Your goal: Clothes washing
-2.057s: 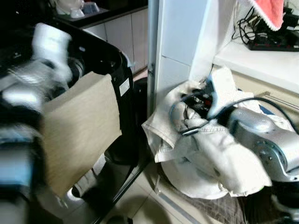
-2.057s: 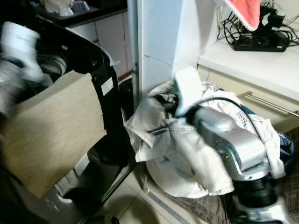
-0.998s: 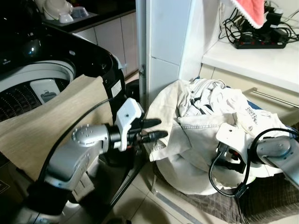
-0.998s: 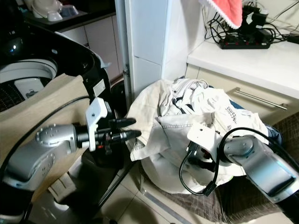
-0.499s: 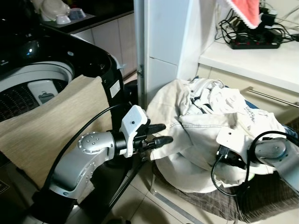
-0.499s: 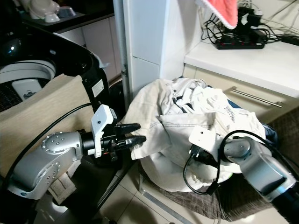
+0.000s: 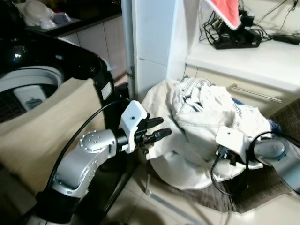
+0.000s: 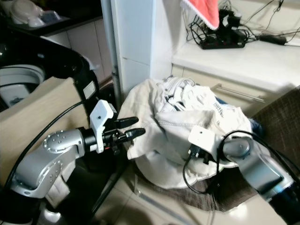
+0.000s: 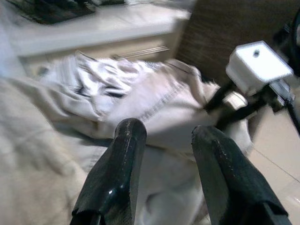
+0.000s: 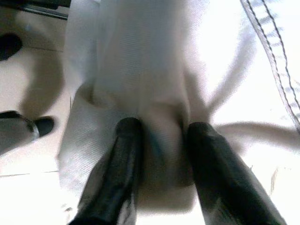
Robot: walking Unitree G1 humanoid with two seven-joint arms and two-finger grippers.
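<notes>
Left eye view: our left gripper, fingers apart, reaches toward the laundry pile at 3 o'clock.
Right gripper: fingers apart, fabric between them.
Done: beige cloth draped over washer.
Left: pile awaits loading.

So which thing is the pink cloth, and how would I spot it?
Find the white counter along the wall on the robot's right, above the pile of white clothes. At its back sits a black power strip with tangled cords, and the pink cloth hangs just above it. Nothing else nearby is pink, and its edge is trimmed in white.
</notes>
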